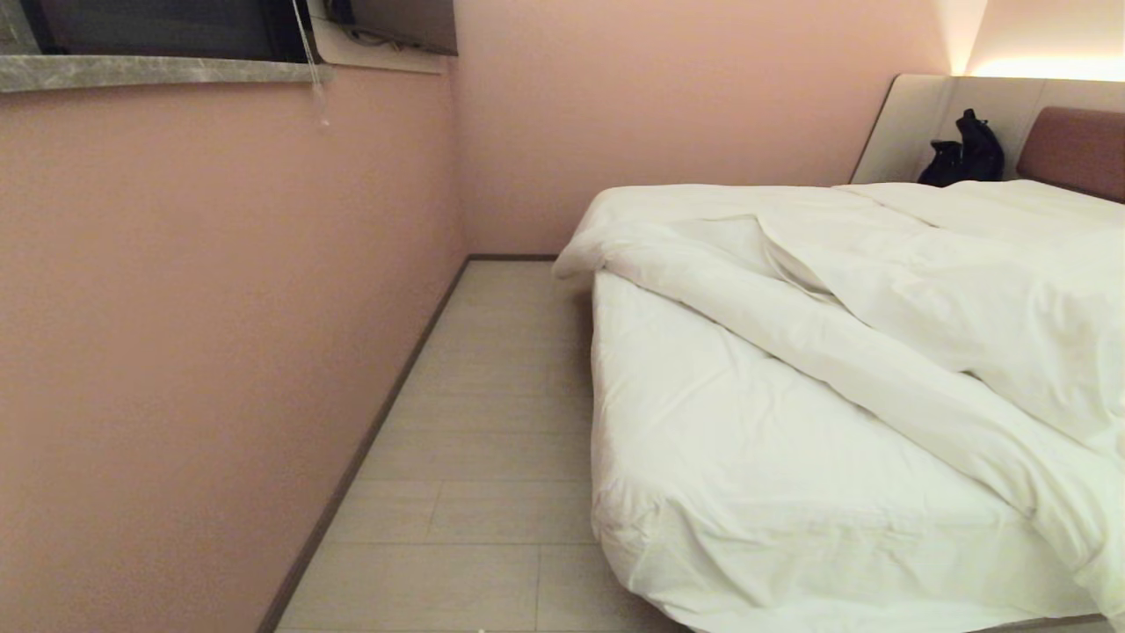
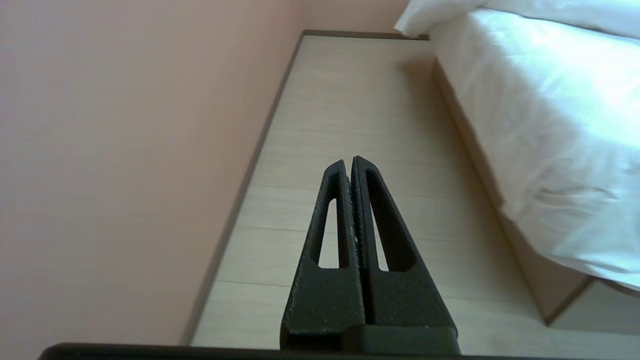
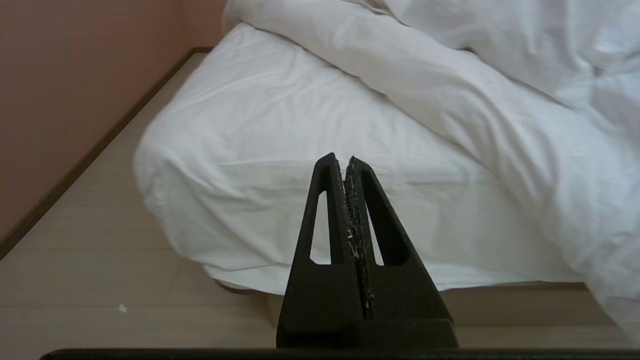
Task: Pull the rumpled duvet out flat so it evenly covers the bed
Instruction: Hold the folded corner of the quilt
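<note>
Both claws, left gripper [image 2: 350, 162] over floor and right gripper [image 3: 344, 159] facing the bed [image 1: 703, 457], are clenched empty. Bunched far right, the duvet [image 1: 879, 290] looks soft, bulky; grip its near folded edge.

Right claw [image 3: 346, 159]: fingers pressed together, empty, poised off the corner of the bed [image 3: 280, 165]. Duvet [image 3: 490, 115]: bunched diagonally beyond the claw, bare sheet between. Pale floor [image 3: 90, 280] below.
</note>
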Robot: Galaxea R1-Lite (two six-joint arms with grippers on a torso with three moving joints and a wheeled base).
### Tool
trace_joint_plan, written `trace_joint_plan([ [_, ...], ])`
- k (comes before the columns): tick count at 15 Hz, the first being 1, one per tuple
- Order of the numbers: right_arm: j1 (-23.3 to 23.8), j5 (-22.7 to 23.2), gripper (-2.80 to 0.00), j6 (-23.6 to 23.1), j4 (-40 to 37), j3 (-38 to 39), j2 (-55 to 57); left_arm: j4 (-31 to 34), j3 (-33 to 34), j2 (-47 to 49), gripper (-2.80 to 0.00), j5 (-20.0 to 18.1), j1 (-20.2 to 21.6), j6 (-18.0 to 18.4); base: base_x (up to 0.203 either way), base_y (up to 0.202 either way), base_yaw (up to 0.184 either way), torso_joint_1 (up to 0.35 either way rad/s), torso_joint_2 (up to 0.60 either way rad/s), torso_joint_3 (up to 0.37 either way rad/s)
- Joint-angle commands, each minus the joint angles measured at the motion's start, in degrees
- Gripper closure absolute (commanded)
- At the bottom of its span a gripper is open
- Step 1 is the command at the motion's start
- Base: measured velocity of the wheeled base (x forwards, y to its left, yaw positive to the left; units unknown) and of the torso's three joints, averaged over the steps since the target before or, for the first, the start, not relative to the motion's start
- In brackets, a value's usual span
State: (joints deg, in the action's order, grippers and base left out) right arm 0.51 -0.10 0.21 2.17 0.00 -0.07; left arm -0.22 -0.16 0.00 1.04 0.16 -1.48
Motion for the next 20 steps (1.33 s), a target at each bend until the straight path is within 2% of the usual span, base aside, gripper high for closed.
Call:
trace_joint_plan([
  [1, 0.02, 0.01, 0.0, -0.03, 0.03, 0.0, 0.07, -0.04, -0.02, 0.0, 0.0, 0.02, 0.02, -0.11, 0.001, -0.185, -0.001, -0.002, 0.0, 0.002],
  [20, 0.02, 0.01, 0.0, -0.03, 0.03, 0.0, 0.07, -0.13, 0.07, 0.0, 0.0, 0.02, 0.02, -0.28, 0.0, -0.194, 0.001, 0.003, 0.0, 0.002],
])
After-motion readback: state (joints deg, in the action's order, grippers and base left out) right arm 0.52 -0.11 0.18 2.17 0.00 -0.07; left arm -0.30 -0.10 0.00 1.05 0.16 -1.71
